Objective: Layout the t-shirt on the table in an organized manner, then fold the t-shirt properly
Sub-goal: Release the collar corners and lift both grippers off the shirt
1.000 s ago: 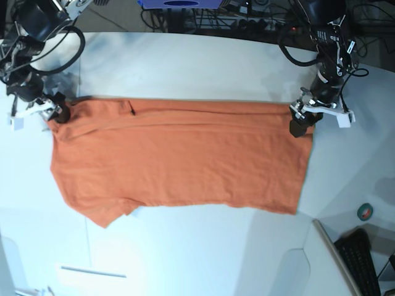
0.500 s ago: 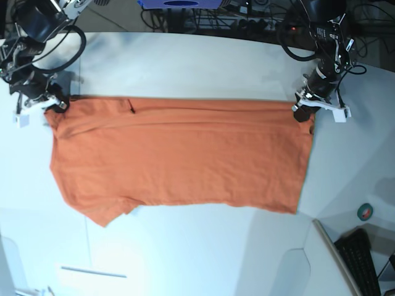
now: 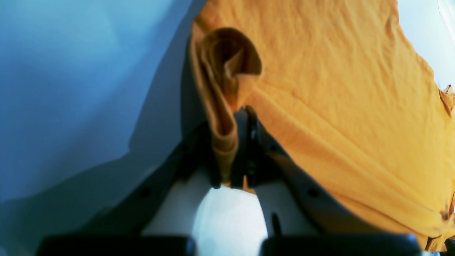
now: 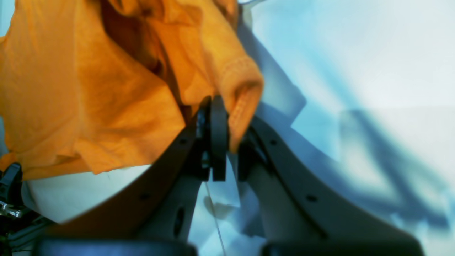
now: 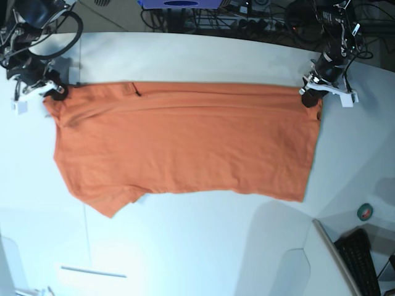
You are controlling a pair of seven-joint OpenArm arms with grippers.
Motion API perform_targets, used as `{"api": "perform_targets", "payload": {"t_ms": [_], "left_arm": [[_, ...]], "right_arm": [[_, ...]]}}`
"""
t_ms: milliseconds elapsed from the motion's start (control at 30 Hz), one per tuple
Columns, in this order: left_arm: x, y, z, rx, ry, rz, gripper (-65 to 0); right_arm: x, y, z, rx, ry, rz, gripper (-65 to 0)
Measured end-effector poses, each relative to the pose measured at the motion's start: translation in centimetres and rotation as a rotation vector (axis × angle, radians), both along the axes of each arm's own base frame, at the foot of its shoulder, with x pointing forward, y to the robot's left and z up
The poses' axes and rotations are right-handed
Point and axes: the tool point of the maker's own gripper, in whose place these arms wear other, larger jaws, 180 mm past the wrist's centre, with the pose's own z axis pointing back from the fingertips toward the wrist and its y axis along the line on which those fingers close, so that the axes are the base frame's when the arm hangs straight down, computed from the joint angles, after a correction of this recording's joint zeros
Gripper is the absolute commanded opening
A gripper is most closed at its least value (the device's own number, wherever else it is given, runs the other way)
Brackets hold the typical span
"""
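The orange t-shirt (image 5: 185, 142) lies spread across the white table (image 5: 185, 55), with one sleeve sticking out at the lower left. My left gripper (image 5: 310, 97) is shut on its far right corner. In the left wrist view a rolled fold of the t-shirt (image 3: 337, 106) is pinched in the left gripper (image 3: 229, 122). My right gripper (image 5: 54, 92) is shut on the far left corner. In the right wrist view a hemmed edge of the t-shirt (image 4: 89, 89) sits clamped in the right gripper (image 4: 229, 117). Both corners are lifted slightly off the table (image 4: 355, 53).
A small roll of tape (image 5: 365, 212) and a black keyboard (image 5: 361, 259) lie on the table at its lower right. Cables (image 5: 247, 15) and a blue object (image 5: 182, 3) sit behind the far edge. A thin strip (image 5: 92, 271) lies near the front left.
Both grippers have closed on the shirt's far corners and drawn them toward the far edge of the table. The whole shirt has slid that way and its top edge is pulled straighter.
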Motion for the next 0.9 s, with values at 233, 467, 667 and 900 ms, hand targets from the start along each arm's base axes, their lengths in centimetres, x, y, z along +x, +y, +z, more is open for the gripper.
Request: {"api": "perform_targets", "payload": {"t_ms": [233, 467, 667, 900], "left_arm": [[-1.7, -0.1, 0.7, 0.046, 0.031, -0.045, -65.0], [-2.0, 0.1, 0.9, 0.061, 0.036, -0.049, -65.0], [-2.0, 0.1, 0.9, 0.062, 0.035, -0.049, -65.0], [-2.0, 0.0, 1.0, 0.060, 0.033, -0.048, -48.5]], "right_arm": [[-1.9, -0.2, 0.0, -0.010, 0.039, 0.021, -65.0], [-3.7, 1.2, 0.7, -0.070, 0.083, 0.059, -65.0], [-3.9, 1.4, 0.8, -0.079, 0.110, 0.032, -65.0], [-3.6, 0.5, 1.8, -0.119, 0.100, 0.010, -63.5]]}}
